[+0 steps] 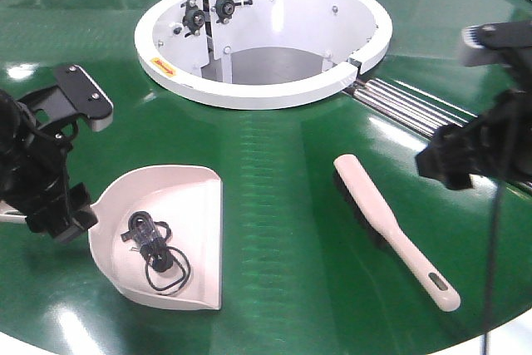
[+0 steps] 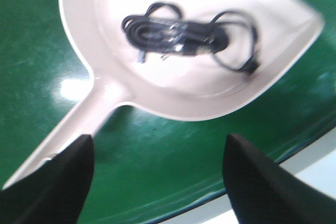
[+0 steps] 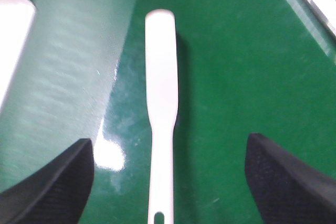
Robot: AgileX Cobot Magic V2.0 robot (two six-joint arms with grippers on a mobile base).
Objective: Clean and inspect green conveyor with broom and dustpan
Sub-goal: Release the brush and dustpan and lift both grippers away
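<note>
Looking down from the front camera, the green conveyor [image 1: 274,205] fills the scene, with its white ring opening [image 1: 263,89] at the top and silver rails [image 1: 407,106] running off to the right. The dustpan [image 1: 179,205] lies flat on the belt at lower left, a coiled black cable [image 1: 154,251] resting inside it, and the broom [image 1: 391,226] lies apart from it at lower right, handle toward the near edge. The left gripper [image 1: 50,205] hangs beside the dustpan's handle end; the right gripper [image 1: 453,155] hovers above and to the right of the broom, and from here its spread is hard to read. In the left wrist view, the left gripper's [image 2: 157,182] fingers stand wide apart with nothing between them, and the dustpan's handle [image 2: 68,129] runs toward the left-hand finger rather than down the middle of the gap. A close from this offset would likely nudge the handle aside or pinch it at a corner, and tilting the pan could spill the cable back onto the belt. In the right wrist view, the right gripper [image 3: 168,182] is also spread wide and empty, with the broom's handle [image 3: 160,182] centred between the fingers, slotted end nearest. The handle is thin and lies flat on glossy belt, so descending too little might let the fingers slip off it.
</note>
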